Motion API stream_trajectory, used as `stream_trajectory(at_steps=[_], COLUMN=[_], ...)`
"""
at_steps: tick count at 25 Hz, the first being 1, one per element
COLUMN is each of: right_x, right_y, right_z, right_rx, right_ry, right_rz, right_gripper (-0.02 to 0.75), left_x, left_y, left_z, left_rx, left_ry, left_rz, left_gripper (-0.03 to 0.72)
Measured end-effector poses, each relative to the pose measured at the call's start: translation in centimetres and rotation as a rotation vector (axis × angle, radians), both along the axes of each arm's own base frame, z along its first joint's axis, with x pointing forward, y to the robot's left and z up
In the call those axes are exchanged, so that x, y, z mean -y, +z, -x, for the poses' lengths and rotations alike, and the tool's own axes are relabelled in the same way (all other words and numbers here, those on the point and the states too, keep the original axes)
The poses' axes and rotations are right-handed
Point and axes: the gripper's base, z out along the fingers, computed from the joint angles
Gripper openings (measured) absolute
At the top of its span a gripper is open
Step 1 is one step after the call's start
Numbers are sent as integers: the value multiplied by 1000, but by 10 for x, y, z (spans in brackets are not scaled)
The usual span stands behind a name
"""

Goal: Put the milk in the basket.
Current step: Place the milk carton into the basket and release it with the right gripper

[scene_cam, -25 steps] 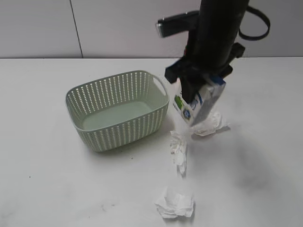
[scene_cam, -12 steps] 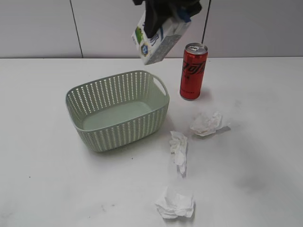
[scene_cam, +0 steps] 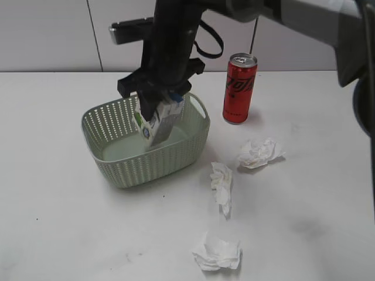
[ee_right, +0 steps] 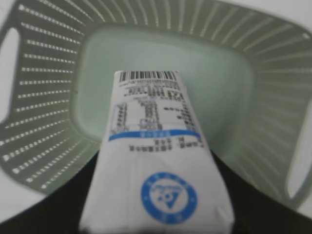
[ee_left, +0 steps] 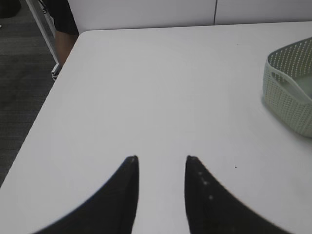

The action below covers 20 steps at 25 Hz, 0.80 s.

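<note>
The milk [scene_cam: 157, 123] is a small white carton with blue print. My right gripper [scene_cam: 159, 104] is shut on it and holds it tilted inside the pale green basket [scene_cam: 120, 170], its lower end near the basket floor. In the right wrist view the milk [ee_right: 153, 165] fills the middle, with the basket [ee_right: 44, 97] all around and below it. My left gripper [ee_left: 161, 158] is open and empty over bare table, well to the left of the basket [ee_left: 287, 97], whose end shows at the right edge of the left wrist view. The left gripper does not show in the exterior view.
A tall red soda can [scene_cam: 239, 88] stands right of the basket. Three crumpled white tissues [scene_cam: 258, 153] [scene_cam: 221, 180] [scene_cam: 217, 252] lie on the white table right of and in front of the basket. The table's left edge [ee_left: 48, 92] drops to dark floor.
My right gripper carried the milk up from beside the can, leftward over the basket rim, then down into the basket. The can, hidden one second ago, now shows.
</note>
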Motion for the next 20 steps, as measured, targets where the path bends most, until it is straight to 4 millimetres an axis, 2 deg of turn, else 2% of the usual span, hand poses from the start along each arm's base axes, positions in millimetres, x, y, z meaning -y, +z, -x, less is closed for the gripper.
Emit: stream_trajectory(at_steps=[3, 5, 10, 13, 15, 18, 20], right_x=[-3, -2, -3, -3, -5, -8, -9], right_y=[-24, -31, -46, -48, -47, -46, -46], right_z=[-6, -9, -13, -14, -14, -13, -12], right_rx=[-8, 10, 17, 20, 19, 6, -1], right_ry=[3, 5, 7, 6, 2, -3, -5], right_rz=[37, 57, 86, 84, 63, 29, 21], right_gripper=[345, 345, 345, 352, 407, 555, 613], left_x=[0, 0, 0, 0, 0, 0, 0], left_y=[0, 0, 0, 0, 0, 0, 0], left_z=[0, 0, 0, 0, 0, 0, 0], left_rx=[0, 0, 0, 0, 0, 0, 0], left_ry=[0, 0, 0, 0, 0, 0, 0], left_rz=[0, 0, 0, 0, 0, 0, 0], left_gripper=[240, 240, 240, 240, 240, 240, 240])
